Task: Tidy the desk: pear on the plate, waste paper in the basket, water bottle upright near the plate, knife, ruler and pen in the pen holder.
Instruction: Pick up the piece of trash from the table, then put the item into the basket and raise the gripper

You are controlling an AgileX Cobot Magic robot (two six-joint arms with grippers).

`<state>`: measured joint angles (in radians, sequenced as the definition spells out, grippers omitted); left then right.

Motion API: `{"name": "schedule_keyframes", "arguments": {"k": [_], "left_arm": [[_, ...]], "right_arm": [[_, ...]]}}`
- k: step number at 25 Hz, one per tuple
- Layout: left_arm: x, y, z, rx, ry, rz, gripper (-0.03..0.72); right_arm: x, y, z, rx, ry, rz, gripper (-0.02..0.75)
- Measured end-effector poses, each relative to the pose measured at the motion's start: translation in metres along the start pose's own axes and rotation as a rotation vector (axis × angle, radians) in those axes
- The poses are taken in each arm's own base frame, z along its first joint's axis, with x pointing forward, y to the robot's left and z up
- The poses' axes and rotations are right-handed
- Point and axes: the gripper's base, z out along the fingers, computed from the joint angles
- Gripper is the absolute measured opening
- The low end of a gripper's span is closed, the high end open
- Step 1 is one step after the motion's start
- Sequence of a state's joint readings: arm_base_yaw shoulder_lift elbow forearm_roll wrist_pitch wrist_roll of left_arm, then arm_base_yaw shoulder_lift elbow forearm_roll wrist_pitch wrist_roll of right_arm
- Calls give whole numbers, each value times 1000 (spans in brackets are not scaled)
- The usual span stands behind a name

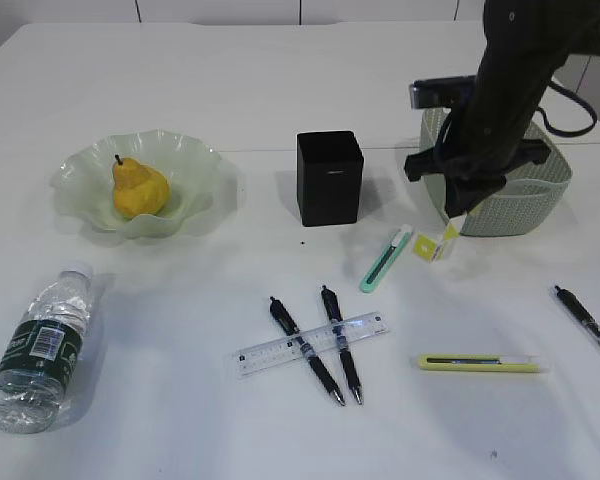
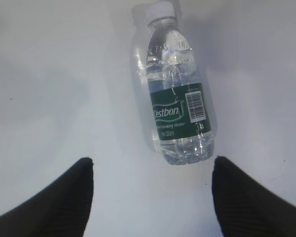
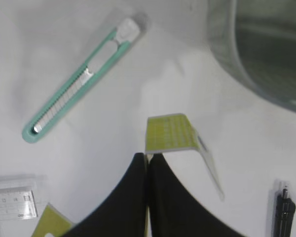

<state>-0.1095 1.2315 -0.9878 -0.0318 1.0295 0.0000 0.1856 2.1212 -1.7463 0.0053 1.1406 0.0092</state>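
Note:
The yellow pear [image 1: 138,188] sits in the wavy green plate [image 1: 195,160]. My right gripper [image 3: 147,155] is shut on a folded yellow waste paper [image 3: 170,133], held just off the desk beside the green basket [image 1: 525,205]. The water bottle [image 2: 177,98] lies on its side at the front left, and my left gripper [image 2: 150,165] hovers open just past its base. A green knife [image 1: 385,258], a yellow knife [image 1: 480,362], the clear ruler [image 1: 310,345] and two pens [image 1: 340,343] lie on the desk in front of the black pen holder [image 1: 330,178].
A third pen [image 1: 588,325] lies near the right edge. The two pens rest across the ruler. The right arm hides part of the basket's front rim. The left arm is outside the exterior view.

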Motion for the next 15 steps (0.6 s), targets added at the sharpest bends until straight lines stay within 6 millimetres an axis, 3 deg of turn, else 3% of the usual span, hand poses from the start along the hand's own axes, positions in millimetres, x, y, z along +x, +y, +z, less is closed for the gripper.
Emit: {"name": "schedule_keyframes", "arguments": {"k": [8,15], "left_arm": [[0,0,0,0,0,0,528],[1,0,0,0,6,0,528]], "right_arm": [[-28,-12,-58,2,-208,39,-13],[-40,-63,-77,69,-370,206,-13]]}}
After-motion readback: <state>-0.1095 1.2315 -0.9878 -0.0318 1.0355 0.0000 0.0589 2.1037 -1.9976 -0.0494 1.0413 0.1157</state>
